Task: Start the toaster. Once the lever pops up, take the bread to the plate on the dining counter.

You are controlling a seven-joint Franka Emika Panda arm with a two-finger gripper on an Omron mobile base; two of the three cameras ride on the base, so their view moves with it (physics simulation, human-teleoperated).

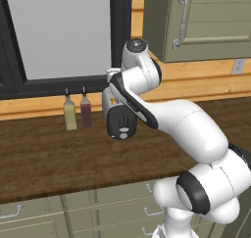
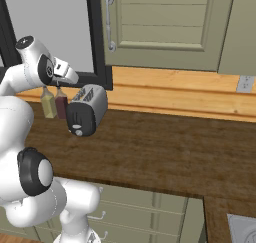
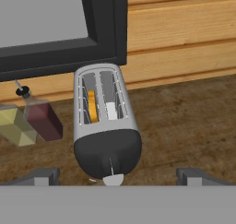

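Toaster on the wood counter, loaded, gripper spread open above its black end

We see the long dark wood counter [image 2: 165, 152] with the silver toaster [image 2: 87, 109] near its back, by the black window frame [image 2: 97, 37]; in the hand view its two slots [image 3: 102, 98] hold an orange-tan slice of bread [image 3: 92, 106] in one and nothing in the other, the slice sunk low. Two bottles, yellowish [image 3: 16, 126] and dark red [image 3: 44, 119], stand just beside the toaster against the wall. The arm [image 1: 196, 134] bends up from the base and folds over, hand above the toaster's black end panel [image 3: 108, 154]. The gripper [image 3: 117, 177] has its fingertips [image 3: 44, 176] wide apart, holding nothing, straddling the white knob [image 3: 113, 179]. Counter to the right of the toaster lies bare up to the front edge; drawers [image 2: 135, 212] sit below
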